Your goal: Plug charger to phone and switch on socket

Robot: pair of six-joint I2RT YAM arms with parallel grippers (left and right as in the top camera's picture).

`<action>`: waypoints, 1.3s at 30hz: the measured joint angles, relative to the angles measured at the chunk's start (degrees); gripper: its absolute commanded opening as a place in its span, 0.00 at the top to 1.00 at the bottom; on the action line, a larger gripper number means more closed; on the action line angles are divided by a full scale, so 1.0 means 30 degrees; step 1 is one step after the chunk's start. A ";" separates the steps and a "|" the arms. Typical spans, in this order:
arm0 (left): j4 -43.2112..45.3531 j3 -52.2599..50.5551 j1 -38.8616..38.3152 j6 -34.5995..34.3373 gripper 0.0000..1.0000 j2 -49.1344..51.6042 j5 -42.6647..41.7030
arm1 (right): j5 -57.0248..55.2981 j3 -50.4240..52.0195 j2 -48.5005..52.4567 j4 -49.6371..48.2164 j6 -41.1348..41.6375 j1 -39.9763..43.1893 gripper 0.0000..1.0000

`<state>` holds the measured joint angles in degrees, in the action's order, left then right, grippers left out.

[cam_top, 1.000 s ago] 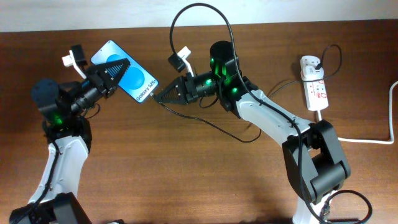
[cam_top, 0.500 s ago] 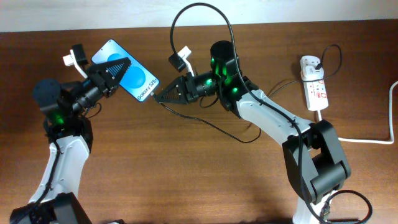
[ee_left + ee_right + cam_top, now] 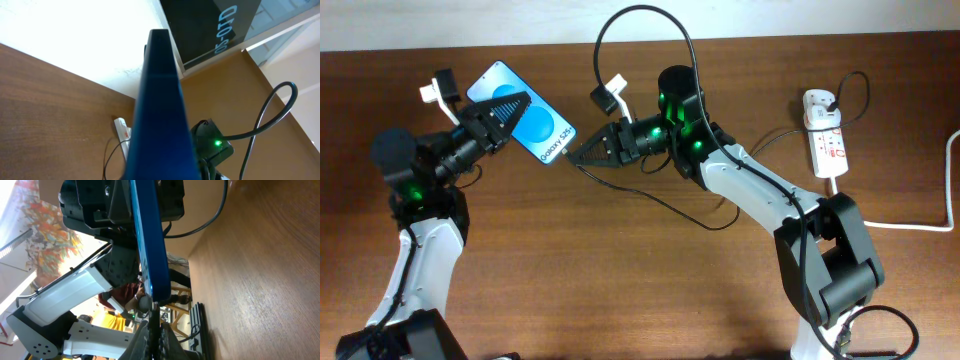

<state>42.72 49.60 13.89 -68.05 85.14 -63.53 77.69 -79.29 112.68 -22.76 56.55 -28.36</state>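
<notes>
The phone [image 3: 532, 127] with its blue screen and "Galaxy S25" strip is held off the table, tilted, by my left gripper [image 3: 505, 108], which is shut on it. Edge-on, it fills the left wrist view [image 3: 162, 115] and shows in the right wrist view [image 3: 149, 240]. My right gripper [image 3: 582, 153] is shut on the plug tip of the charger [image 3: 154, 311], which sits at the phone's lower end. The black cable [image 3: 670, 205] runs back across the table toward the white adapter [image 3: 820, 102] in the socket [image 3: 827, 142] at the far right.
The socket's thick white cord [image 3: 920, 226] runs off the right edge. A black cable loop [image 3: 638, 20] arches over the right arm. The brown wooden table [image 3: 620, 290] lies below both arms.
</notes>
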 measured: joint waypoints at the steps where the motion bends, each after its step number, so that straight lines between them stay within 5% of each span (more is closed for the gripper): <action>1: 0.0044 0.0000 0.0000 0.0051 1.00 0.0000 -0.0051 | 0.0000 0.0000 0.0000 -0.0007 -0.0007 0.0000 0.96; 18: -0.0903 0.0342 0.0000 -0.0393 1.00 0.0000 -0.0240 | 0.0211 0.0437 0.0051 -0.2572 0.0022 0.0182 0.96; 39: -0.1246 0.0284 -0.0015 -0.0102 1.00 0.0146 -0.0372 | 0.0117 0.0357 0.0044 -0.0546 -0.0007 0.0029 0.96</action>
<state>38.98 50.46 13.85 -68.36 85.58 -64.64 78.04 -78.22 112.81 -24.40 56.53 -28.27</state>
